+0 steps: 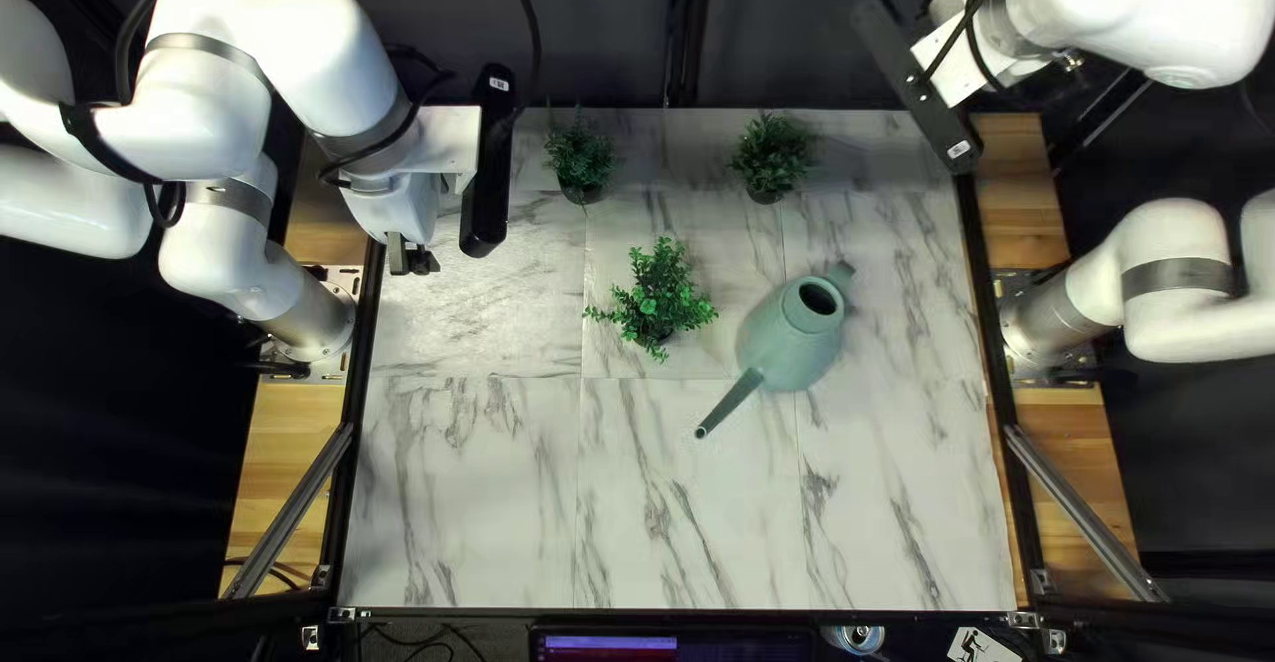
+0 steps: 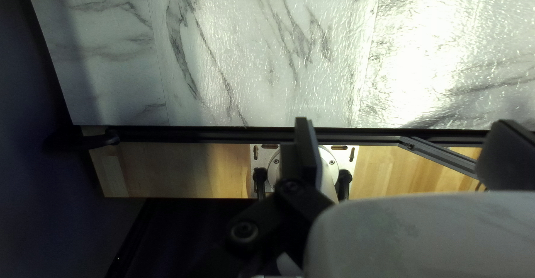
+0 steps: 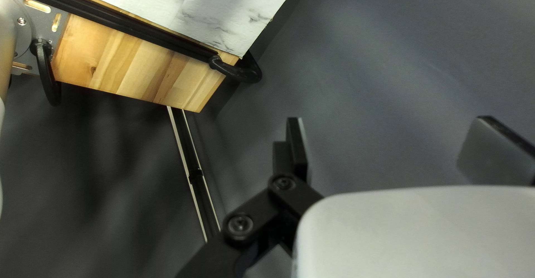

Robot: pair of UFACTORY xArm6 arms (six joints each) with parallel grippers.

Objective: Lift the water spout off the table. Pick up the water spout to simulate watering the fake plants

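A pale green watering can (image 1: 786, 347) rests on the table in the top left view, its spout angled toward the near left and its round opening showing on top. Three fake plants stand there too: a near one (image 1: 654, 293) left of the can, and two farther back (image 1: 579, 155) (image 1: 773, 155). My left gripper (image 1: 412, 258) hangs over the table's left side, well away from the can; in its wrist view the left gripper (image 2: 405, 150) is open and empty. Beyond the far right corner, my right gripper (image 1: 1063, 62) is mostly hidden; its wrist view shows the right gripper (image 3: 394, 151) open, holding nothing.
Black rails edge the marble-patterned table (image 1: 478, 503), with wooden strips (image 1: 1020, 184) outside them. A dark curtain (image 1: 585, 25) hangs behind the far edge. Both raised arms are at the far side. Under my left gripper, its wrist view shows the left arm's base plate (image 2: 351, 154).
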